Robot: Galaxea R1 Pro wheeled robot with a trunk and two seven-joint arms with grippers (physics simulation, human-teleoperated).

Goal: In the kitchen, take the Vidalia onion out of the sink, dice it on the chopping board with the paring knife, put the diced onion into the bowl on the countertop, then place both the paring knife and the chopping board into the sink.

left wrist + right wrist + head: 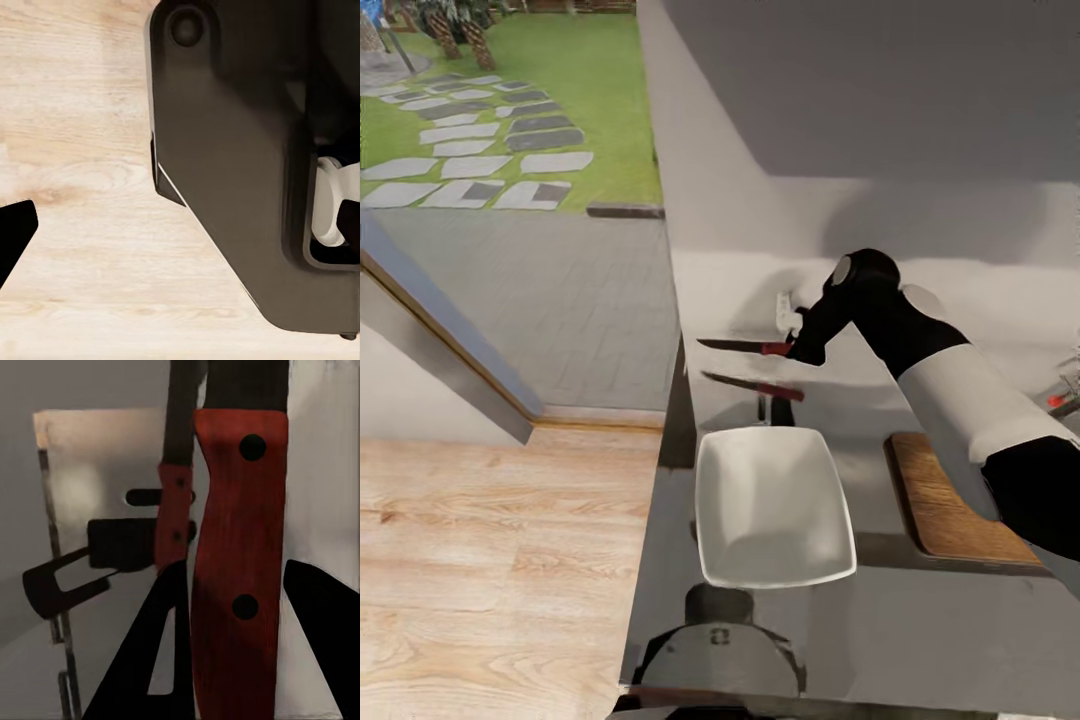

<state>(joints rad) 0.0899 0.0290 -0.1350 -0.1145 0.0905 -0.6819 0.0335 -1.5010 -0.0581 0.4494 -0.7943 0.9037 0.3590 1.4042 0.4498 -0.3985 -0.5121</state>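
Note:
My right gripper is shut on the red handle of the paring knife, which it holds level above the grey countertop, dark blade pointing left. A mirror image of the knife lies on the glossy surface just below. In the right wrist view the handle runs between my black fingers. The white bowl stands nearer me than the knife and looks empty. The brown chopping board lies right of the bowl, partly behind my right forearm. The onion is out of view. My left gripper hangs over wooden floor.
A red-tipped tap lever peeks in at the right edge. A pale wall backs the counter. The counter's left edge drops to wooden floor, with a tiled patio and lawn beyond. My dark trunk is beside the left gripper.

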